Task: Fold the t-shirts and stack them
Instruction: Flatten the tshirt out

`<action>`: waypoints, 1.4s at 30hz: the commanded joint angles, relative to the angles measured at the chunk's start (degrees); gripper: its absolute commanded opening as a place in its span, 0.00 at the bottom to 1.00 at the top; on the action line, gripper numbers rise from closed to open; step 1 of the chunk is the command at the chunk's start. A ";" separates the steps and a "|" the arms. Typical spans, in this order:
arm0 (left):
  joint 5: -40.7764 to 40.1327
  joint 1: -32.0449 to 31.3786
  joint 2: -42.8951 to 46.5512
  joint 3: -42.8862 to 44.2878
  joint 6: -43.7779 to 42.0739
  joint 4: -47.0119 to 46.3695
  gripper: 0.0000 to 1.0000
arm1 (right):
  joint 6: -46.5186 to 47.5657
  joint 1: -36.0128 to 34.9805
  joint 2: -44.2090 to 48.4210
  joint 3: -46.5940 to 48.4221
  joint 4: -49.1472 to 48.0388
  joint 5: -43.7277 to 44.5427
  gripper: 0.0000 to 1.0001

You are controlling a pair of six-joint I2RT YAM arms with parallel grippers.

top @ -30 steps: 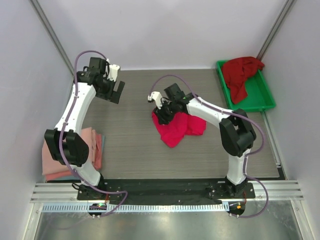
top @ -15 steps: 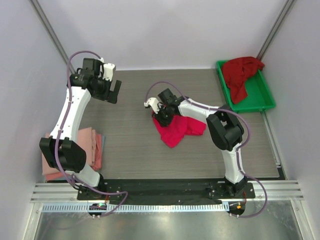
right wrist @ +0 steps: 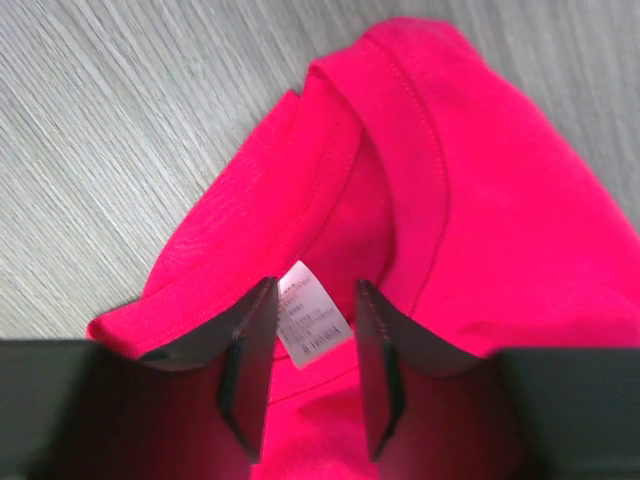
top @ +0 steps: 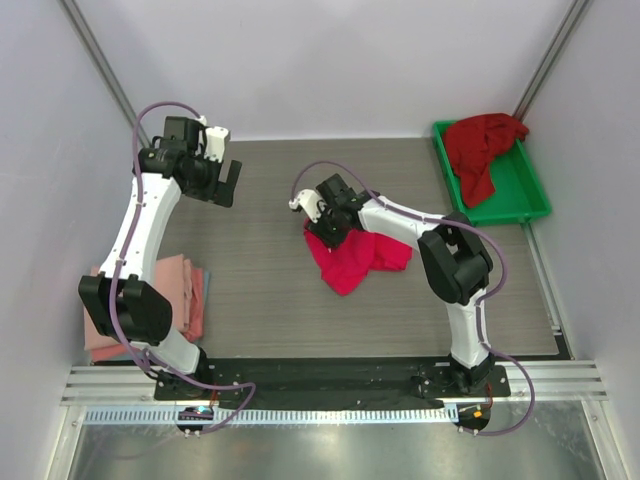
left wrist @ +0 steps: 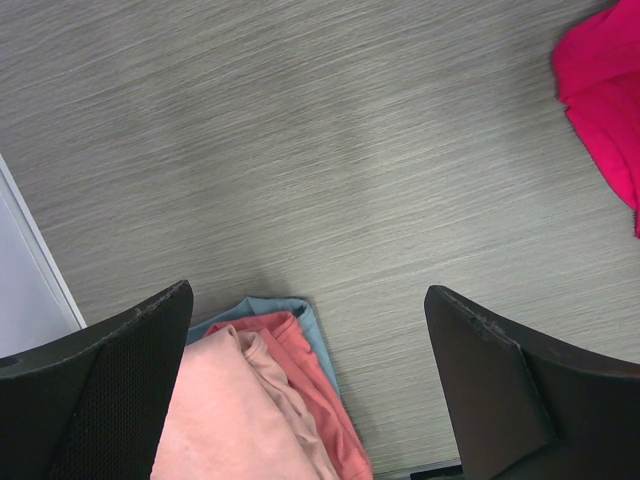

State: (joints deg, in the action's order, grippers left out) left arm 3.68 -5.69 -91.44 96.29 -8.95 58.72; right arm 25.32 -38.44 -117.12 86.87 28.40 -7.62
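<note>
A bright pinkish-red t-shirt lies crumpled at the table's middle. My right gripper is down on its upper left edge. In the right wrist view my right gripper is open by a narrow gap, its fingers either side of the collar and its white label. A darker crimson t-shirt lies bunched in the green tray. Folded salmon-pink t-shirts are stacked at the near left, also in the left wrist view. My left gripper is open wide and empty, high over the far left of the table.
The stack also holds a coral layer and a pale blue layer at the bottom. White walls stand on the left, back and right. The green tray sits at the far right corner. An aluminium rail runs along the near edge.
My right gripper has shifted slightly left and down over the bright shirt's collar. My left arm has swung a little to the left. The shirts have hardly moved.
</note>
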 commanded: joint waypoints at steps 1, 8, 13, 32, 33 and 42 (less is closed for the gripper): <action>0.45 0.42 0.39 1.53 0.43 -1.77 0.98 | 0.87 -0.24 3.48 1.28 0.42 1.20 0.44; 0.89 0.42 -1.37 3.38 0.51 -1.59 0.98 | 1.05 -0.24 1.02 2.52 5.61 -1.70 0.41; 1.06 0.51 -2.25 3.55 0.60 -1.85 0.98 | 0.87 -0.24 -0.04 4.09 5.61 -2.40 0.09; -3.15 0.68 -3.92 5.48 0.60 -3.34 0.98 | 18.52 -0.24 13.94 37.48 -7.82 6.01 0.01; -4.29 0.68 -4.01 6.18 0.60 -3.35 0.97 | 20.10 -0.24 13.76 40.63 -9.32 6.91 0.01; 0.61 0.68 -3.92 6.02 -2.56 -2.82 0.90 | 35.23 1.08 12.25 48.52 -20.31 17.09 0.01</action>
State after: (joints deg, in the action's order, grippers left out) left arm 0.58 -5.41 -95.79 101.71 -9.91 56.84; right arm 53.39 -38.11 -105.93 138.30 13.80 3.44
